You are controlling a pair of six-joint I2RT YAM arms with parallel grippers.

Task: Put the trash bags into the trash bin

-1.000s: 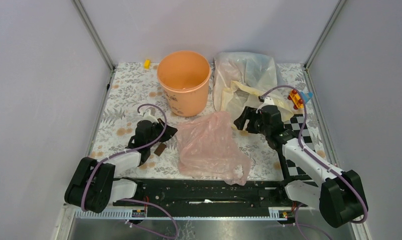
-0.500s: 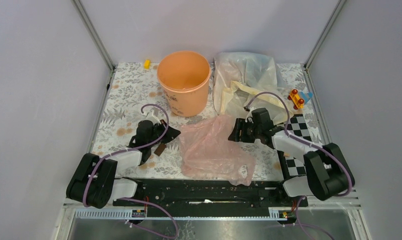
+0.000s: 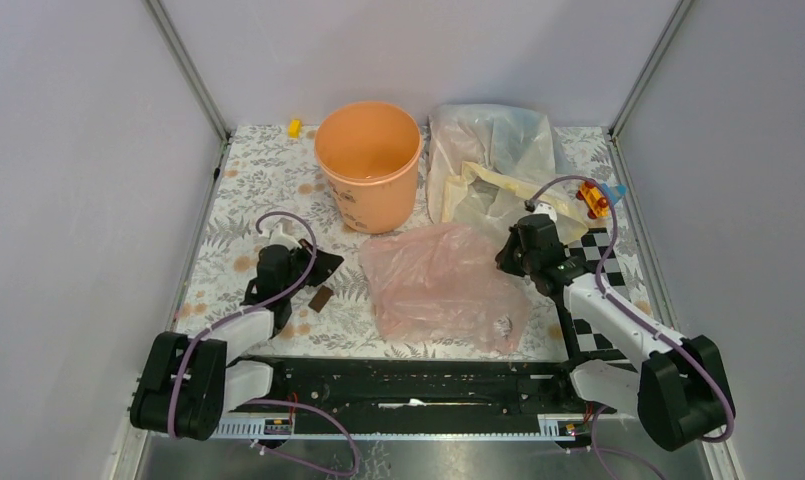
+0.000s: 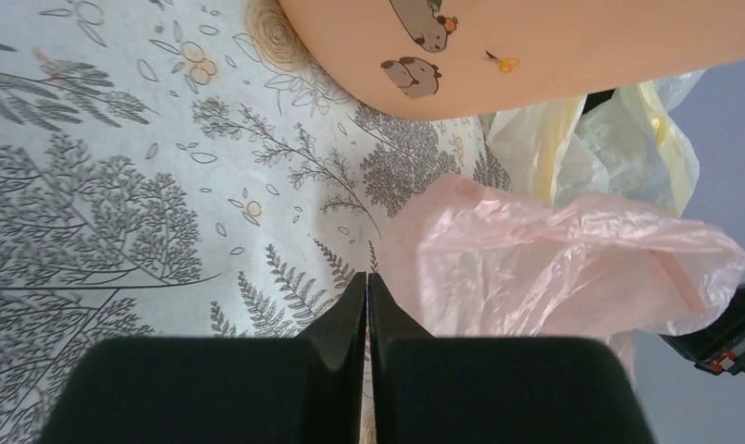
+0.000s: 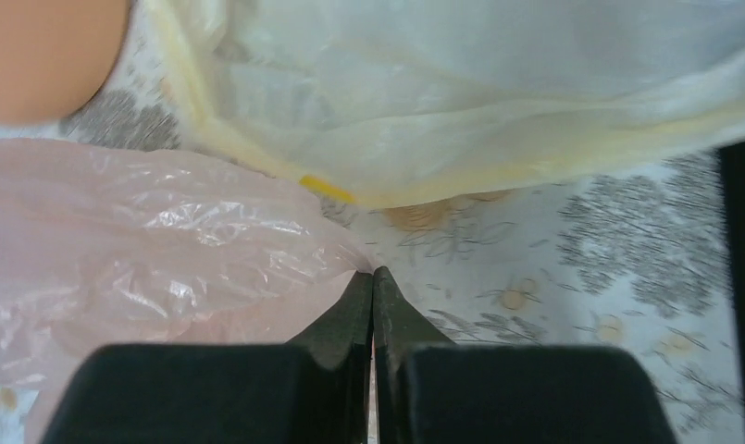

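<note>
The pale-pink trash bag (image 3: 438, 280) lies crumpled on the floral table, in front of the peach-orange trash bin (image 3: 368, 165), which stands upright. My right gripper (image 3: 505, 255) is at the bag's right edge. In the right wrist view it (image 5: 373, 271) is shut on a gathered corner of the pink film (image 5: 146, 240), with the bin (image 5: 44, 55) at the upper left. My left gripper (image 3: 328, 264) is shut on nothing, left of the bag. In the left wrist view its tips (image 4: 366, 276) sit just beside the bag's edge (image 4: 553, 268), below the bin's side (image 4: 535, 46).
A cream-yellow bag (image 3: 478, 190) and a clear whitish bag (image 3: 488, 135) lie right of the bin, just behind my right gripper. A small toy (image 3: 595, 197) and a checkerboard (image 3: 608, 250) are at the far right. A small brown block (image 3: 321, 298) lies near my left gripper.
My right gripper shut on the pink bag's right edge and drew back to the right, pulling the bag with it. My left arm shifted slightly left and away from the bag.
</note>
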